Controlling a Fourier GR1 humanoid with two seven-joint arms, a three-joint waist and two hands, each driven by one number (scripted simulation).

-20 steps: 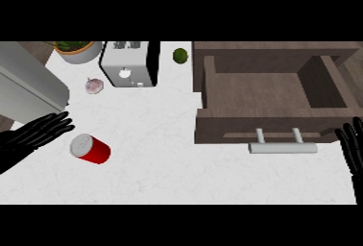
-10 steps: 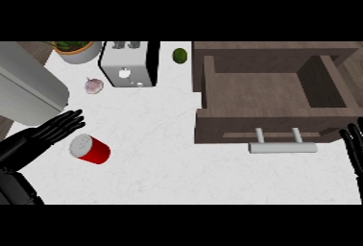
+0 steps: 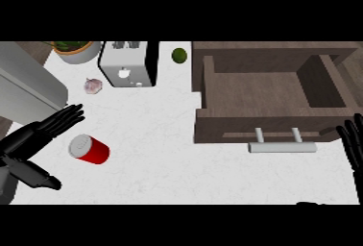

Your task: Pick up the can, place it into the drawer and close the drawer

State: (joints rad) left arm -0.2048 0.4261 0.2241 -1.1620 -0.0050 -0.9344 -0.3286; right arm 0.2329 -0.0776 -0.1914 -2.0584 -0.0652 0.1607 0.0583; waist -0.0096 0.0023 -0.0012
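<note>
- Head view: my left hand (image 3: pixel 37 136) comes in just left of the can (image 3: pixel 89 149), fingers straight and spread, tips pointing up and away past the can's top; the thumb (image 3: pixel 39 178) sticks out below and left of the can. The hand holds nothing, and I cannot tell whether it touches the can.
- The can is red with a pale lid, standing upright on the white tabletop (image 3: pixel 163 144).
- The drawer (image 3: pixel 269 96) stands pulled out well to the right of the can, dark brown, its inside showing no contents, with a pale bar handle (image 3: pixel 281 146) on its front.
- My right hand (image 3: pixel 352 144) shows far right of the can, beside the drawer's handle end, fingers straight and up, resting and holding nothing.
- Up beyond the can stand a toaster (image 3: pixel 127 63), a garlic bulb (image 3: pixel 93 86) to its left, a potted plant (image 3: pixel 74 49) and a green fruit (image 3: pixel 179 55).
</note>
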